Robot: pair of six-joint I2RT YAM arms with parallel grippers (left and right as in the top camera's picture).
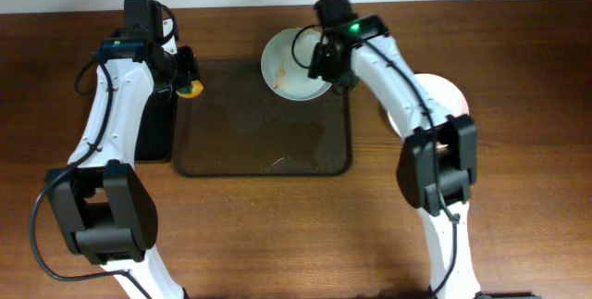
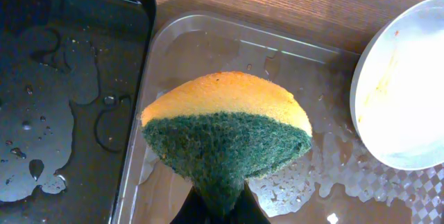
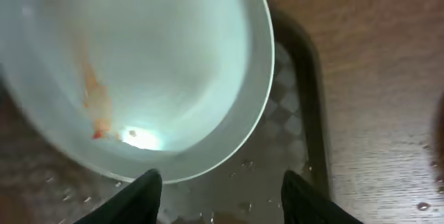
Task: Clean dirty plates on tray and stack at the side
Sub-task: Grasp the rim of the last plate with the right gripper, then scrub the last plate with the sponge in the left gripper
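One white plate (image 1: 294, 66) with an orange sauce streak lies at the far right corner of the dark brown tray (image 1: 264, 137). It also shows in the right wrist view (image 3: 139, 64) and the left wrist view (image 2: 406, 92). My right gripper (image 1: 331, 58) is open, its fingers (image 3: 220, 197) just off the plate's near rim, over the wet tray (image 3: 281, 130). My left gripper (image 1: 185, 75) is shut (image 2: 220, 209) on a yellow and green sponge (image 2: 225, 130), held over the tray's far left corner (image 2: 208, 44). A white plate (image 1: 449, 95) lies on the table to the right, partly hidden by my right arm.
A black rectangular bin (image 1: 153, 128) with water drops (image 2: 62, 99) stands against the tray's left edge. The tray's surface is wet, with a small smear near its front rim (image 1: 282, 162). Brown tabletop (image 1: 518, 179) surrounds it all.
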